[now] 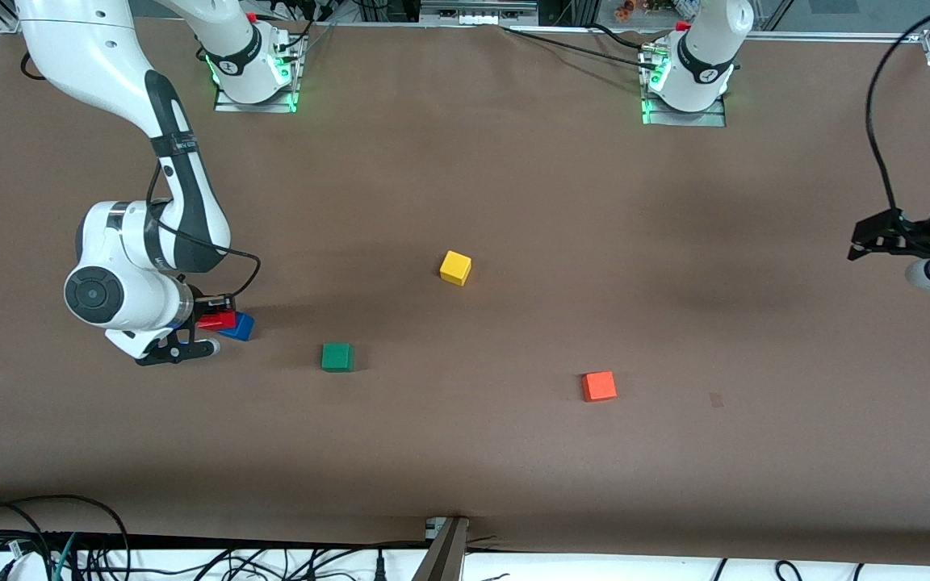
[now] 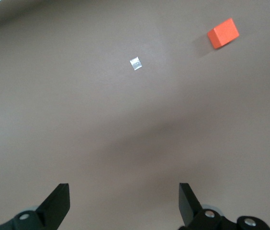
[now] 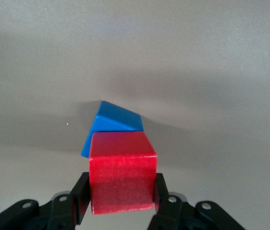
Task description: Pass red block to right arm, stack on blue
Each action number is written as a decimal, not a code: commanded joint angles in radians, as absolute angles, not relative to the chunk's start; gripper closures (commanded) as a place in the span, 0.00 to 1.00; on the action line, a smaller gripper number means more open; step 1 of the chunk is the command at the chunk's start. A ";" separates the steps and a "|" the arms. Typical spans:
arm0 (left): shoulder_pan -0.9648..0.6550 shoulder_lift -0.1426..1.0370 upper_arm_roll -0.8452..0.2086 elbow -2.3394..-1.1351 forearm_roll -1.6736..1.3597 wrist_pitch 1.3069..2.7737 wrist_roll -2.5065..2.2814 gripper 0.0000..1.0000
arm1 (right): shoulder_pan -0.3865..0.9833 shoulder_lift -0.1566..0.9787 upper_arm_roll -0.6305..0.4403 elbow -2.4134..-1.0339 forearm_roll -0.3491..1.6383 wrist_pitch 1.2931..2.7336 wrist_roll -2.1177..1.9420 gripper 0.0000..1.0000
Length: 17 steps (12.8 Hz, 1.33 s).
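Observation:
My right gripper (image 1: 217,317) is shut on the red block (image 1: 216,320), low over the table at the right arm's end. In the right wrist view the red block (image 3: 122,172) sits between the gripper's (image 3: 122,197) black fingers (image 3: 80,199). The blue cube (image 1: 240,327) lies on the table beneath the red block. It is turned at an angle to the red block (image 3: 113,123). I cannot tell whether the two touch. My left gripper (image 1: 856,240) is open and empty, held up at the left arm's end, and it also shows in the left wrist view (image 2: 124,199).
A green cube (image 1: 337,357), a yellow cube (image 1: 455,267) and an orange-red cube (image 1: 599,386) lie apart on the brown table. The orange-red cube also shows in the left wrist view (image 2: 223,33), near a small silver patch (image 2: 135,63). Cables run along the table's front edge.

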State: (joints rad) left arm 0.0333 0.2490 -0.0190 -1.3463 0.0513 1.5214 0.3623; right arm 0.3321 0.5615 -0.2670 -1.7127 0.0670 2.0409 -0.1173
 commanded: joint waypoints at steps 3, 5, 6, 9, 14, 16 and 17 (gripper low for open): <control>-0.034 0.131 -0.031 -1.451 0.112 1.494 0.253 0.00 | 0.333 0.557 -0.268 -1.674 0.051 2.042 -0.123 0.00; -0.022 0.092 -0.032 -1.499 0.110 1.499 0.258 0.00 | 0.334 0.545 -0.268 -1.625 0.051 2.023 -0.129 0.00; -0.012 0.086 -0.032 -1.499 0.112 1.499 0.253 0.00 | 0.334 0.531 -0.270 -1.605 0.052 2.004 -0.132 0.00; 0.031 0.071 -0.032 -1.538 0.121 1.523 0.250 0.00 | 0.333 0.479 -0.284 -1.524 0.052 1.881 -0.135 0.00; 0.032 0.028 -0.095 -1.632 0.124 1.523 0.259 0.00 | 0.333 0.326 -0.301 -1.482 0.061 1.666 -0.117 0.00; 0.032 0.038 -0.100 -1.620 0.115 1.528 0.250 0.00 | 0.334 0.269 -0.287 -1.480 0.054 1.589 -0.117 0.00; 0.032 0.038 -0.100 -1.614 0.117 1.546 0.250 0.00 | 0.334 0.230 -0.285 -1.480 0.048 1.583 -0.118 0.00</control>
State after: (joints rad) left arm 0.0302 0.0578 -0.0981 -1.6000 0.0903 1.5158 0.2554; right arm 0.3328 0.2953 -0.2964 -1.4694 0.0644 1.6145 -0.1207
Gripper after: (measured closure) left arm 0.000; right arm 0.000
